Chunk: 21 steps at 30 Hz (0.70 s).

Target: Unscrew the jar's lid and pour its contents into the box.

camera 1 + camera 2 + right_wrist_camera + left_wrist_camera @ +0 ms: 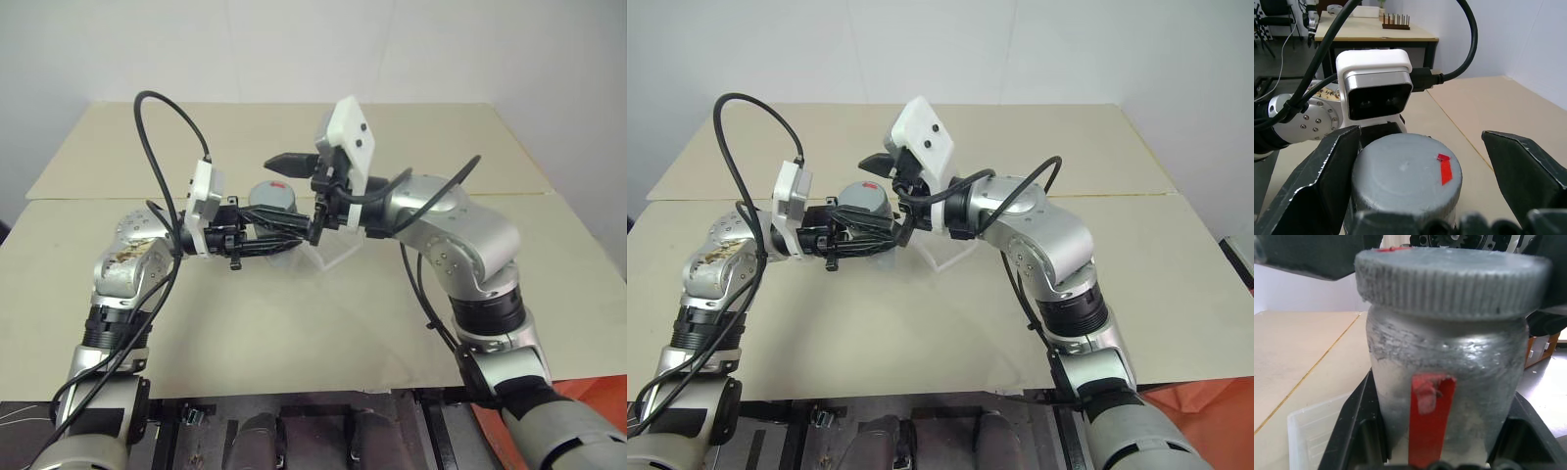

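Jar (1449,382), lidded, held above the table (294,323).
Silvery cylinder, red strip on its side; ribbed grey lid (1405,171) on, red mark near edge; contents hidden. Left gripper (279,235) clamped on jar body; right gripper (1415,161) spread wide, fingers flanking lid. Clear box (1312,431), seemingly empty, just beneath in left wrist view.

Lab or workshop, bare beige tables (294,323), plain white walls (294,49)

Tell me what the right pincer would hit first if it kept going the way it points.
Probably the lid: the open right pincer already straddles it atop the jar that the left pincer holds. Beyond it sits the left wrist's camera.
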{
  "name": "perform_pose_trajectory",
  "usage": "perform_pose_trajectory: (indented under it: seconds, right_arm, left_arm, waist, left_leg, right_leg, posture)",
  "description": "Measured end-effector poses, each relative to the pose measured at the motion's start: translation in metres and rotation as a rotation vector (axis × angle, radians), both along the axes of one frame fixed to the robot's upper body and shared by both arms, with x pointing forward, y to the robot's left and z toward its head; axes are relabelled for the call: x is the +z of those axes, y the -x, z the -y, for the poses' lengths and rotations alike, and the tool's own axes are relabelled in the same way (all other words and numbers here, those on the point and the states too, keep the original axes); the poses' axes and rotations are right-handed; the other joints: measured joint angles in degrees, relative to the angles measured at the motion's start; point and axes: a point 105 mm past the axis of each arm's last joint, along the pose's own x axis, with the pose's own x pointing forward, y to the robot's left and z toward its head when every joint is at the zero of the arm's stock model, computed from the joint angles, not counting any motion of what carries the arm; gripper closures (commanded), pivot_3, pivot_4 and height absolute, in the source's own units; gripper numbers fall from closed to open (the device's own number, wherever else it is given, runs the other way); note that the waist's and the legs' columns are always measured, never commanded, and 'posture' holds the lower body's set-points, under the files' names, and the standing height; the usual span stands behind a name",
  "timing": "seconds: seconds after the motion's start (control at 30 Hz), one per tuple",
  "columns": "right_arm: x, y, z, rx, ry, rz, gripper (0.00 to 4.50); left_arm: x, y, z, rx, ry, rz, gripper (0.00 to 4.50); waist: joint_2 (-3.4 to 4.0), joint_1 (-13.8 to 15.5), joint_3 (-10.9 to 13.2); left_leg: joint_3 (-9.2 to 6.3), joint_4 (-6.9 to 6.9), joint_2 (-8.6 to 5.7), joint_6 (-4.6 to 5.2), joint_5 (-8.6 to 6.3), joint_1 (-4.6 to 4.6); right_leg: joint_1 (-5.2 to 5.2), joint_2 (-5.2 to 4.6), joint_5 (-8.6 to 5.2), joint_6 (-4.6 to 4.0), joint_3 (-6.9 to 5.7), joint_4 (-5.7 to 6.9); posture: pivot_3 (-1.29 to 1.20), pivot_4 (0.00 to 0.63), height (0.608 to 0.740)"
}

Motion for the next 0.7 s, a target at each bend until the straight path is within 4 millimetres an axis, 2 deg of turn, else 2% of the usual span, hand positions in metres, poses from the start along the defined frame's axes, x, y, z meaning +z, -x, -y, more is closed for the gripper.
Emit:
perform_pose_trajectory:
  seconds: [0.7]
  right_arm:
    - [-0.006,-0.002,0.03,-0.034,0.031,0.006,0.02]
  left_arm:
    - [0.003,-0.002,-0.008,0.032,-0.009,0.009,2.56]
  waist:
    - [0.0,0.05,0.0]
  left_leg:
    - [0.0,0.0,0.0,0.03,-0.02,0.0]
  right_leg:
    - [0.0,0.0,0.0,0.0,0.0,-0.05]
  posture:
    - [0.0,0.15,0.74]
